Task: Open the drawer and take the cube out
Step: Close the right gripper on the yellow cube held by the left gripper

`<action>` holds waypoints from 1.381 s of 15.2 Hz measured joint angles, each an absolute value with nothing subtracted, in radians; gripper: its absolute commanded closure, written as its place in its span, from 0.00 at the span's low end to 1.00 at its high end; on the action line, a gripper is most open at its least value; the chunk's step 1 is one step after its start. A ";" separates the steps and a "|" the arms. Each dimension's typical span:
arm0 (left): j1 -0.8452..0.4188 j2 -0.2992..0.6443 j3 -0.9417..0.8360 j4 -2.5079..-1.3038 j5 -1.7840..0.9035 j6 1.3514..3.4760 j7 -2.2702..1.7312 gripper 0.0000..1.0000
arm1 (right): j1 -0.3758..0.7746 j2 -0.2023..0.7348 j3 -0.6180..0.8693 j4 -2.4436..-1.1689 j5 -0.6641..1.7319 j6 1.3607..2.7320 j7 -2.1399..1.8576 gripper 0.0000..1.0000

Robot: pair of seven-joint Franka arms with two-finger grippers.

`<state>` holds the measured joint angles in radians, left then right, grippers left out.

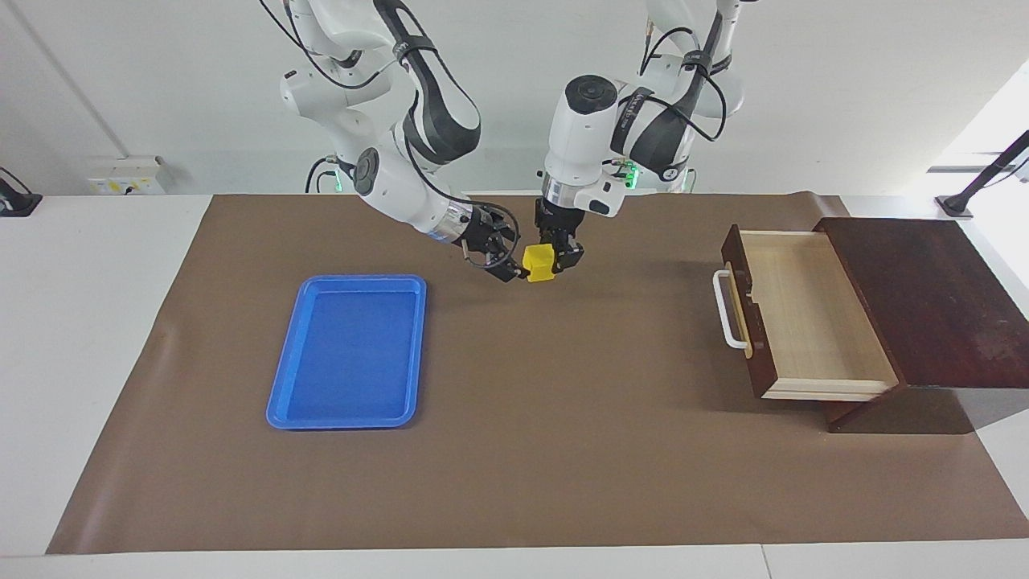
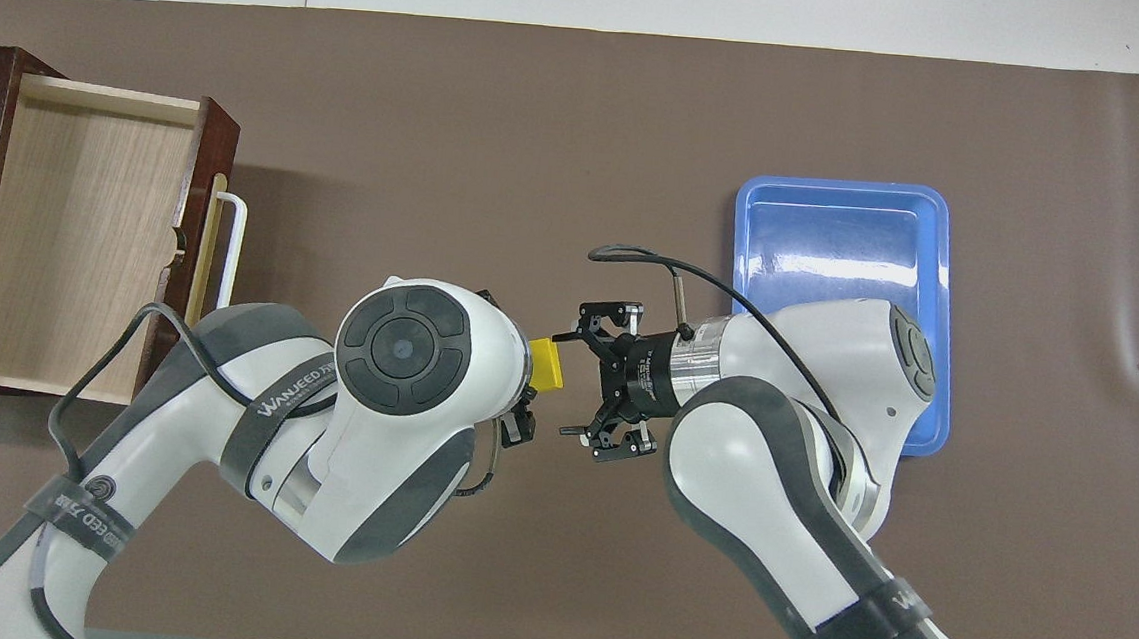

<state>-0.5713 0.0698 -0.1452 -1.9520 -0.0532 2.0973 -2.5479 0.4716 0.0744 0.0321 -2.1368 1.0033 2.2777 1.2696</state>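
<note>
Toward the right arm's end of the brown mat (image 1: 514, 466) lies a flat blue tray (image 1: 347, 352). Over the mat's middle, the right gripper (image 1: 514, 272) hangs with fingers spread wide, its tips just beside the yellow cube (image 1: 538, 263). That cube is clamped, up off the mat, in the left gripper (image 1: 555, 259). At the left arm's end, the drawer (image 1: 804, 314) stands pulled open.

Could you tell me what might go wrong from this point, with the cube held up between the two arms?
1. The left claw grips the yellow cube in mid-air while the open right claw sits right beside it; a mistimed handover could drop the cube onto the brown mat.
2. The two claws are very close and might collide.
</note>
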 measured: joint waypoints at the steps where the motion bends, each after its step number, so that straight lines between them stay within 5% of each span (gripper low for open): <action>1: -0.571 0.070 -0.145 -1.952 -0.053 2.097 -2.548 1.00 | 0.472 0.074 0.032 -2.135 1.003 2.284 1.270 0.00; 15: -0.572 0.070 -0.147 -1.954 -0.053 2.097 -2.548 1.00 | 0.511 0.100 0.035 -2.134 1.025 2.334 1.269 0.00; 16: -0.572 0.070 -0.147 -1.954 -0.053 2.097 -2.548 1.00 | 0.511 0.100 0.035 -2.134 1.025 2.334 1.269 0.12; 17: -0.572 0.070 -0.147 -1.954 -0.053 2.097 -2.548 1.00 | 0.512 0.100 0.035 -2.134 1.025 2.336 1.269 0.81; 18: -0.572 0.070 -0.147 -1.955 -0.053 2.096 -2.547 1.00 | 0.513 0.100 0.035 -2.134 1.025 2.345 1.269 1.00; 21: -0.574 0.069 -0.152 -1.961 -0.052 2.093 -2.546 1.00 | 0.512 0.103 0.032 -2.130 1.025 2.369 1.269 1.00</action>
<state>-0.5741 0.0695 -0.1516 -1.9608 -0.0524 2.0935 -2.5464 0.5125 0.1029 0.0321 -2.1295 1.0251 2.3690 1.2689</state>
